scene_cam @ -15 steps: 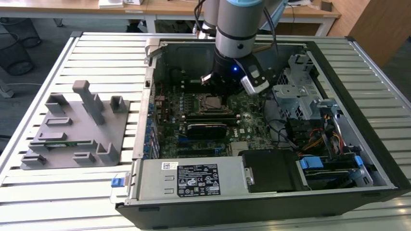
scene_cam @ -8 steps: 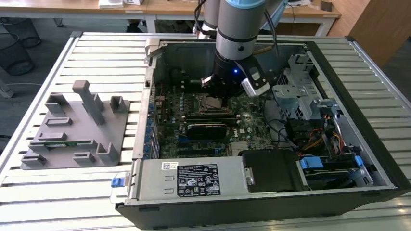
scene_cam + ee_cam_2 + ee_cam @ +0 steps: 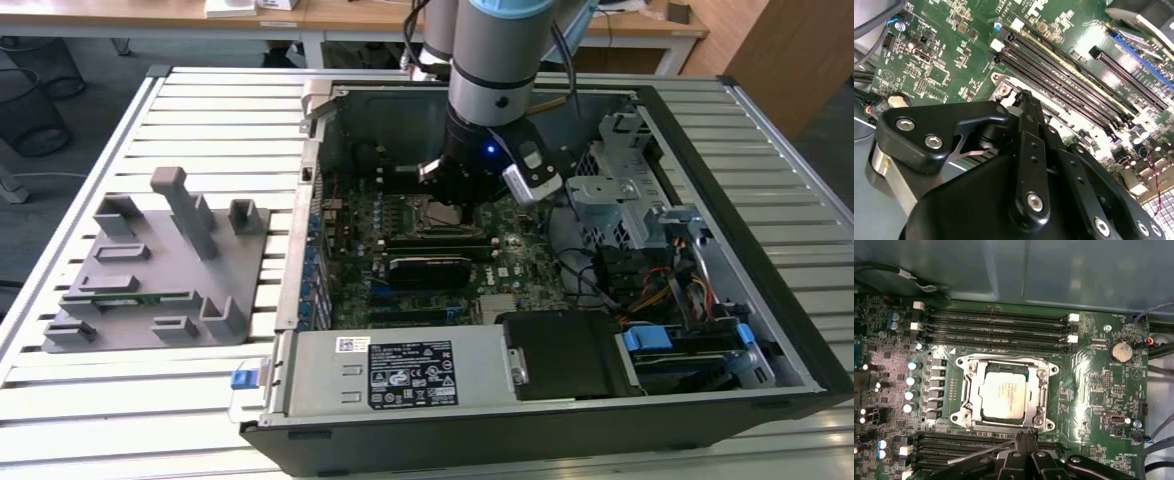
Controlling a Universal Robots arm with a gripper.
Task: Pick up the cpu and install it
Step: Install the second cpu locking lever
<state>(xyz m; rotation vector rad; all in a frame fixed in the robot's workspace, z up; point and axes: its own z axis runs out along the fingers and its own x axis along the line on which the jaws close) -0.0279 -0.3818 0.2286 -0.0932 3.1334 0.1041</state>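
First wrist view: our gripper (image 3: 1025, 439) sat at socket (image 3: 1006, 392) edge, fingers (image 3: 1025, 444) pressed together, holding nothing. Cpu (image 3: 1005, 394) lay flat inside socket frame, silver top up, just beyond fingertips, not touched. We saw memory slots (image 3: 999, 320) on far side of socket, more slots beside gripper. Second wrist view: gripper (image 3: 1024, 97) low over motherboard (image 3: 949, 55), tips closed. Exterior view: we saw arm (image 3: 497, 70) reaching down into open computer case (image 3: 747, 200); grey fixture (image 3: 160, 265) on table (image 3: 80, 400), exterior view's left.
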